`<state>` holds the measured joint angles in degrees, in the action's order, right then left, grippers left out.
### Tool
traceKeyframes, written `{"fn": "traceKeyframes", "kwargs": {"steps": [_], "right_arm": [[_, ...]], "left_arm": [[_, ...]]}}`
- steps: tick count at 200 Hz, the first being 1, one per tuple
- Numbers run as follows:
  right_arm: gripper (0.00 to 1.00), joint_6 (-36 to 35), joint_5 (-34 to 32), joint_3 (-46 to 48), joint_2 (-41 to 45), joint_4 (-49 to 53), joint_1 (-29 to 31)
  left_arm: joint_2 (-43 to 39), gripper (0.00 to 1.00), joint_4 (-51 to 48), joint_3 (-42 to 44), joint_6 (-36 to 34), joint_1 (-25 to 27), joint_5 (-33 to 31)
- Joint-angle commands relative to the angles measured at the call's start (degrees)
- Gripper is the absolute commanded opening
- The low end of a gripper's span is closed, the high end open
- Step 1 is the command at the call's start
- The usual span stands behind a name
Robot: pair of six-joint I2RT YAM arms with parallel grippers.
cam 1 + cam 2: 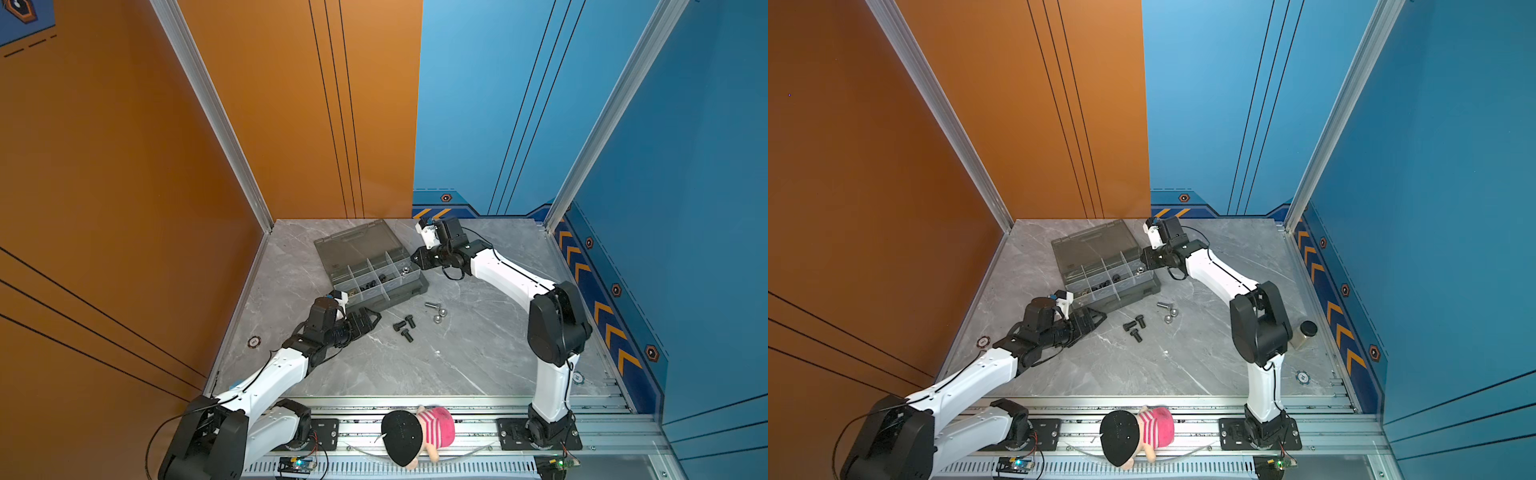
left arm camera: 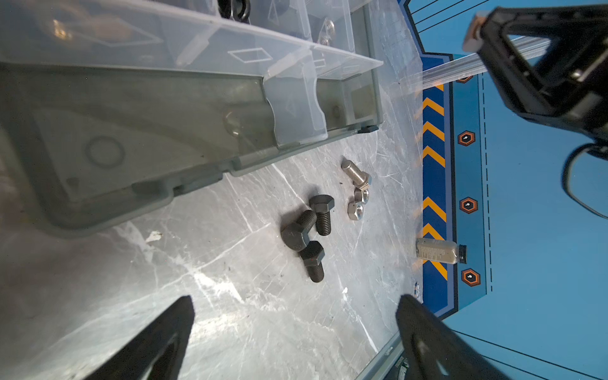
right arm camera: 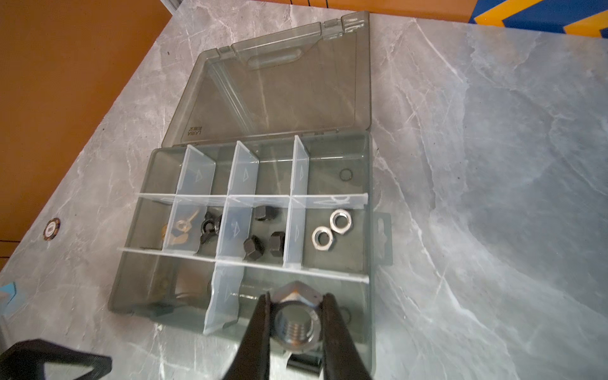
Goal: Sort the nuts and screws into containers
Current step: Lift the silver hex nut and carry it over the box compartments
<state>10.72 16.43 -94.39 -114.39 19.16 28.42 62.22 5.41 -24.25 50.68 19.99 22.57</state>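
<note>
Grey translucent plastic case (image 3: 369, 184) holds two silver hex nuts (image 3: 323, 238), three black nuts (image 3: 253, 246); right gripper (image 3: 297, 297) pinches shiny hex nut (image 3: 297, 324), left gripper (image 2: 296, 299) spread.

left arm (image 1: 270, 374): stretched low from the near left toward the centre, forearm sloping down. left tool (image 1: 376, 318): jaws spread wide, nothing between them. right arm (image 1: 507, 274): elbow raised, forearm reaching to the far centre. right tool (image 3: 297, 296): angled downward, jaws clamped on a silver nut (image 3: 297, 324).
</note>
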Motion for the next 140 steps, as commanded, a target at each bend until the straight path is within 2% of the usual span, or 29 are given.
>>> {"fn": "traceKeyframes", "kwargs": {"steps": [1, 36, 96, 140], "right_arm": [[0.00, 0.8, -1.3, -4.0, -3.9, -0.8, -0.3], [0.02, 2.4, -0.6, -8.2, -10.6, -0.4, -0.3], [0.15, 2.8, -0.7, -10.8, -14.2, 0.3, -0.2], [0.37, 2.6, -1.1, -10.8, -14.3, 1.4, -0.3]], "left_arm": [[-0.3, 0.98, 1.0, -1.4, 0.4, 0.8, 0.4], [-1.0, 0.98, 0.5, -1.3, 0.3, 0.9, 0.4], [-0.8, 0.98, 0.3, -1.4, 0.0, 0.9, 0.5], [0.1, 0.98, 1.0, -1.7, 0.0, 0.9, 1.2]]}}
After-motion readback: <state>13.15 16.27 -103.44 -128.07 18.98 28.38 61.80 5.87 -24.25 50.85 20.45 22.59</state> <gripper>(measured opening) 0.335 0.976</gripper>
